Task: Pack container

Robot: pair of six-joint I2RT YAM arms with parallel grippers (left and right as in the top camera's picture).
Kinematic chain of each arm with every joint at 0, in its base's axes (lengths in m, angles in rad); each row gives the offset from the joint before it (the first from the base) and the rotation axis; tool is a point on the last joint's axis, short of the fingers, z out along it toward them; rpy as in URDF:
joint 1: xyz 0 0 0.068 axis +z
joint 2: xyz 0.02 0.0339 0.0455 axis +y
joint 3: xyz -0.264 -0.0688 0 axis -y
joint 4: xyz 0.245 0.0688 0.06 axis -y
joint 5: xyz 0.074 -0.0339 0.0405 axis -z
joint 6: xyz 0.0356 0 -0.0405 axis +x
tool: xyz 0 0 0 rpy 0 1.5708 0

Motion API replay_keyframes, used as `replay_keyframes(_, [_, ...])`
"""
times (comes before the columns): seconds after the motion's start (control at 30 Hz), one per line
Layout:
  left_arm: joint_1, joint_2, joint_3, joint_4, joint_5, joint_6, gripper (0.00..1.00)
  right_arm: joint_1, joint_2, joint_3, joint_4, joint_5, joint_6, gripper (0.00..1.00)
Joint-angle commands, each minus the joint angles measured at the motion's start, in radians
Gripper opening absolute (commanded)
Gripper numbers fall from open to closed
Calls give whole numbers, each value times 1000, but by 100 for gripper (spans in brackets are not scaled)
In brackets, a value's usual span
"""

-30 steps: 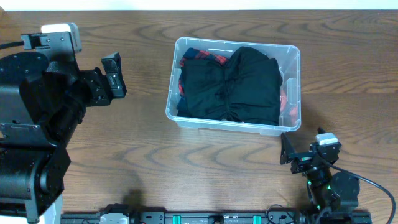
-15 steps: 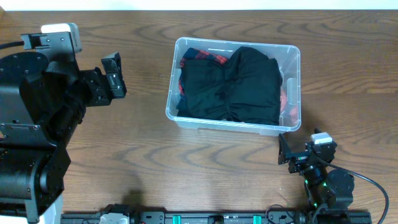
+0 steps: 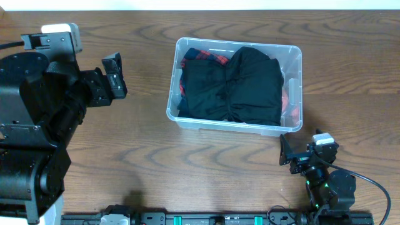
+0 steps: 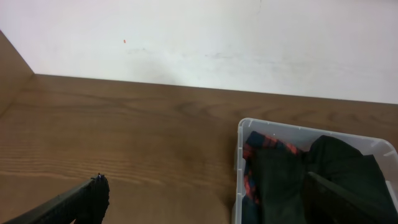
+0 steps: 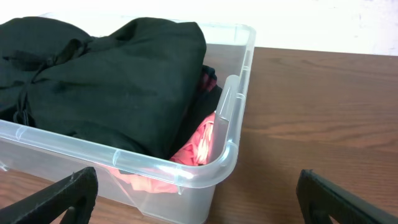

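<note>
The jaws of both arms stood wide apart and held nothing. In the right wrist view the right gripper's (image 3: 289, 155) two dark fingers (image 5: 65, 194) sat at opposite edges of the picture. In the left wrist view the left gripper's (image 3: 114, 76) fingers (image 4: 87, 200) were equally spread.

The large rectangular clear plastic storage bin with rounded corners and a thick rim (image 3: 234, 125) rested on the brown wood-grain table (image 3: 187, 169), roughly central and towards the far side. Its long axis ran across the table from the left arm's side to the right arm's side. A bulky folded black garment (image 3: 240, 84) filled most of it and rose about level with the rim. A red-and-dark plaid fabric (image 3: 203, 56) showed at the far left corner. A pinkish-red cloth (image 5: 193, 146) was pressed against the short wall at the right end.

The bin's near right corner lay just ahead of the right gripper, close but not touching, with the long front wall running away to that gripper's left. The left gripper was well apart from the bin's short left wall, with bare table between them, and the bin lay ahead and to its right. The right arm was therefore the nearer. No loose item waiting to be packed could be seen on the table, so the packing looked largely done.
</note>
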Motion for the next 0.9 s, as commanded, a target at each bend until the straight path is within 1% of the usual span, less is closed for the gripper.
replay_keyframes(0.0, [4,-1,0,-3,-14,-2,98,9,-9,-5,3,-4,-14,99])
replay_keyframes(0.17, [2,-5,0,-10,-17,-2,98,9,-9,-5,3,-4,-14,99])
replay_keyframes(0.27, [0,-26,0,-64,-21,-1,98,9,-9,-5,3,-4,-14,99])
replay_keyframes(0.37, [-1,-63,-16,-63,-55,53,98,9,-9,-5,3,-4,-14,99])
replay_keyframes(0.47, [0,-116,-65,-53,-3,150,98,9,-8,-5,3,-5,-14,99])
replay_keyframes(0.53, [0,-160,-122,-16,49,229,98,9,-8,-5,3,-4,-14,99])
replay_keyframes(0.67, [2,-267,-282,100,95,311,98,9,-8,-5,3,-4,-14,99])
replay_keyframes(0.87, [41,-451,-562,309,106,314,98,9,-8,-5,3,-4,-14,99])
